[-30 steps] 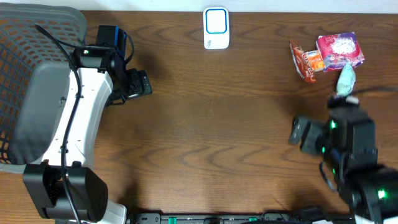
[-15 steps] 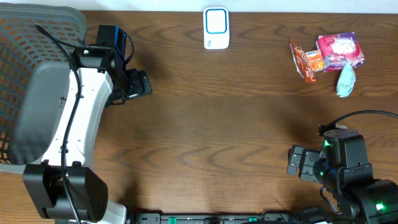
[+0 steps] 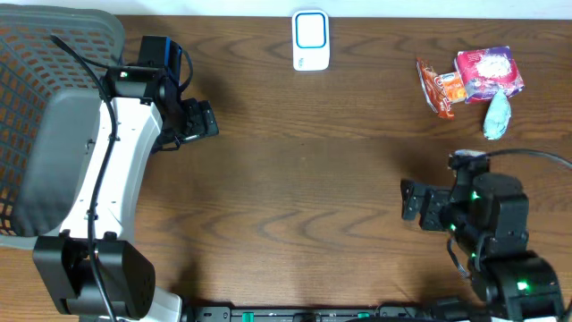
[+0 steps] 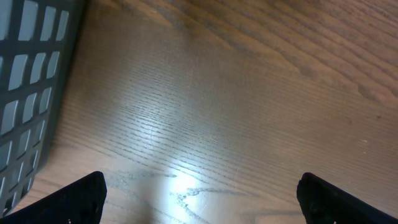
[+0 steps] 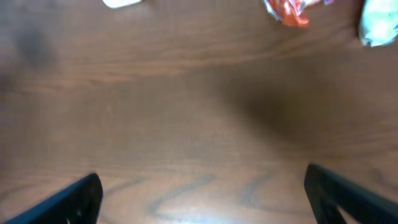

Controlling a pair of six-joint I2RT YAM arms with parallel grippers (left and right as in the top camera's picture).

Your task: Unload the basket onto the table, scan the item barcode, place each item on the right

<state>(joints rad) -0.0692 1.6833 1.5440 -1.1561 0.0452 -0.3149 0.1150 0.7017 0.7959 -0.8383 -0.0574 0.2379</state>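
The right claw [image 3: 411,202] hangs over bare table [image 3: 304,179], its fingers spread wide with nothing between them. The items lie well apart from it at the far right: an orange packet [image 3: 440,87] against a pink packet [image 3: 488,73], and a pale green pouch [image 3: 497,116] just beside them (the nearest to that claw). A white scanner [image 3: 311,40] sits at the far edge. The left claw [image 3: 202,120], also spread and empty, is near the grey basket [image 3: 36,54].

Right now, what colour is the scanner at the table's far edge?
The scanner is white with a blue ring on top, clearest in the overhead view.
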